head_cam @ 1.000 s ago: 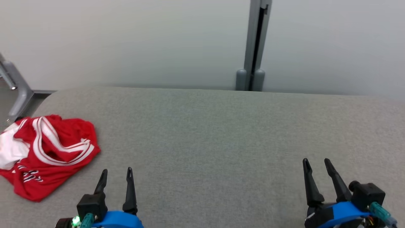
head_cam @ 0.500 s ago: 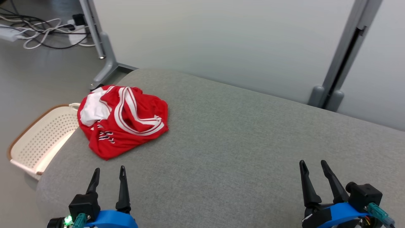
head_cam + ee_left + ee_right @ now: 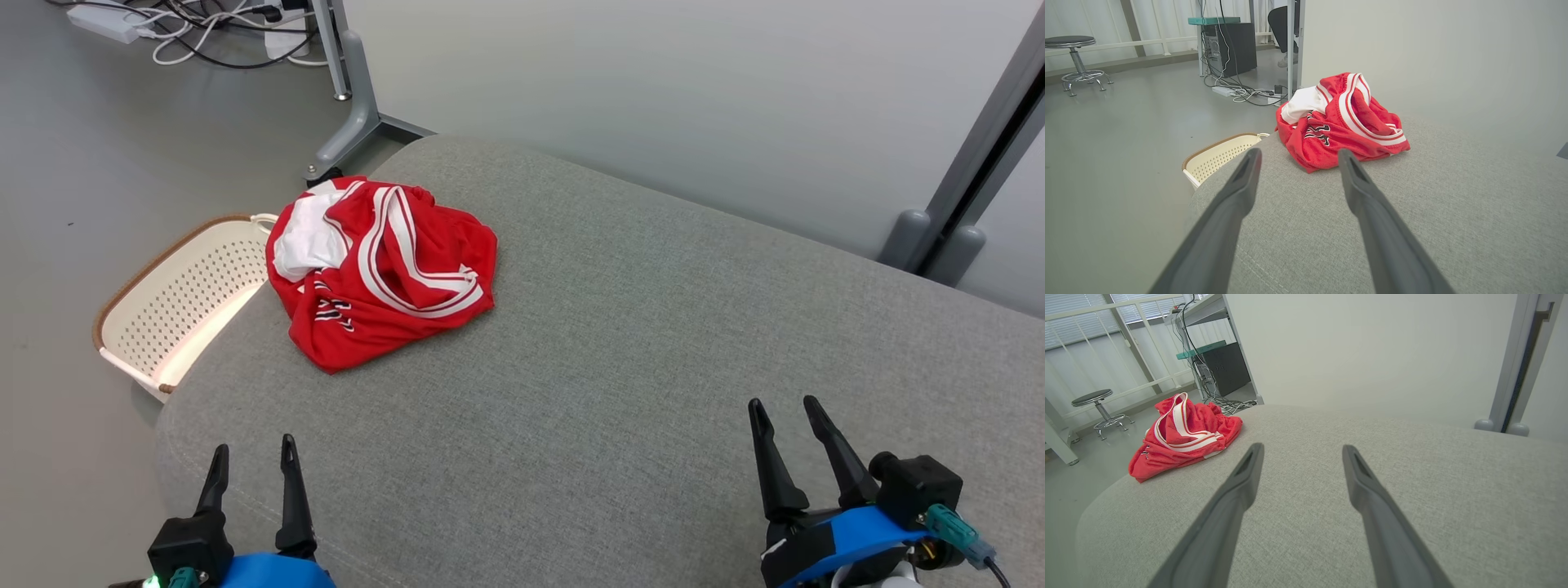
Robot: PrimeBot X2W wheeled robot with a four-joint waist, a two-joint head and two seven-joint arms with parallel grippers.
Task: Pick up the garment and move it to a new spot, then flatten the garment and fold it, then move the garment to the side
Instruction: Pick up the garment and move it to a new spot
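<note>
The garment [image 3: 384, 269] — a crumpled red jersey with white trim — lies bunched at the far left corner of the grey cushion [image 3: 669, 351], its edge just beside a pale basket [image 3: 175, 298]. The left gripper [image 3: 254, 445] hovers at the near left edge, fingers spread and empty, with the garment ahead of it and slightly to its right, well apart. The right gripper [image 3: 782, 402] — also spread, holding nothing — is at the near right, farther from the garment
</note>
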